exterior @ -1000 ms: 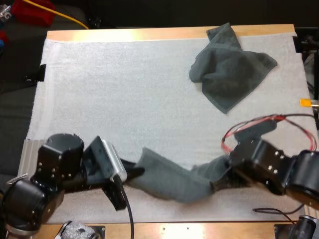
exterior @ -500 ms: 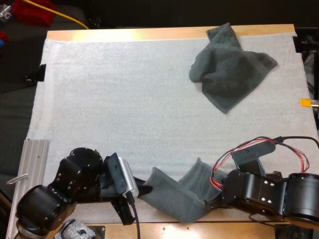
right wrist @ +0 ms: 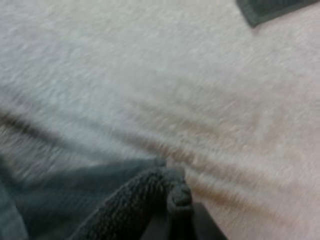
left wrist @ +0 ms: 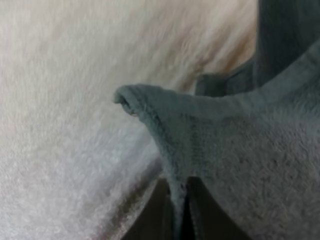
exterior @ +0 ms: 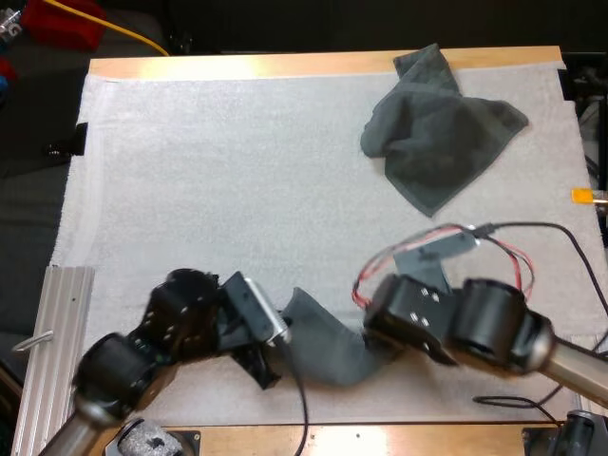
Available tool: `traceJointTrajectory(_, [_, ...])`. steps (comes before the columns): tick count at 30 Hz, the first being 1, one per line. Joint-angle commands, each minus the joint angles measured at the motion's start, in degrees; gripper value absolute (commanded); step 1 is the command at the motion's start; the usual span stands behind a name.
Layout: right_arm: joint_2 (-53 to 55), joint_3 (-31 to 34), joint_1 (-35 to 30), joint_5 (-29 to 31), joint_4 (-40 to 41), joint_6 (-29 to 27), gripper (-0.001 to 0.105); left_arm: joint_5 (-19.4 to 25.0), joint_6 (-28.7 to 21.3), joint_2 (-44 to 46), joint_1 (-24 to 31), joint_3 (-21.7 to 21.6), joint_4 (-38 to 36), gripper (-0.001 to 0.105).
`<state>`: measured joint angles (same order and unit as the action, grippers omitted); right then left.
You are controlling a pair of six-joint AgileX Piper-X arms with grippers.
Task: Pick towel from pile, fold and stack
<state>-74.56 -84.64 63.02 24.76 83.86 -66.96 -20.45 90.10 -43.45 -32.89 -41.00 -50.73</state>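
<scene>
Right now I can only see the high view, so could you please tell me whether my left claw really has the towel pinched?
Observer: Yes. In the left wrist view the left claw presses the held towel from both sides, right at its hem.
Operator: Thank you. How much cloth sits past the fingertips?
Observer: A pointed corner of it stands up beyond them, above the white mat.
Operator: And the right claw?
Observer: In the right wrist view the right claw is shut on a rolled edge of the same towel.
</scene>
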Motion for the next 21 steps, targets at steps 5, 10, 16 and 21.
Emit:
traceJointTrajectory(5, [-4.3,-0.6,-6.9,0.4,-6.0,-8.7,0.001,4.1,-0.7,-4.5,-0.3,1.0,8.7,0.0])
traceJointTrajectory(10, [-7.3,-0.6,-12.5,-4.5,-12.0,-13.0,0.001,7.0,-2.0,-8.6,-0.3,1.0,12.5,0.0])
traceJointTrajectory(16, [-9.8,-0.6,-17.2,-6.8,-15.1,-15.8,0.001,11.5,-3.4,-11.6,-0.3,1.0,16.3,0.0])
traceJointTrajectory(21, [-12.3,-0.6,-21.4,-10.6,-16.9,-17.4,0.001,15.5,-4.9,-12.2,0.3,1.0,21.5,0.0])
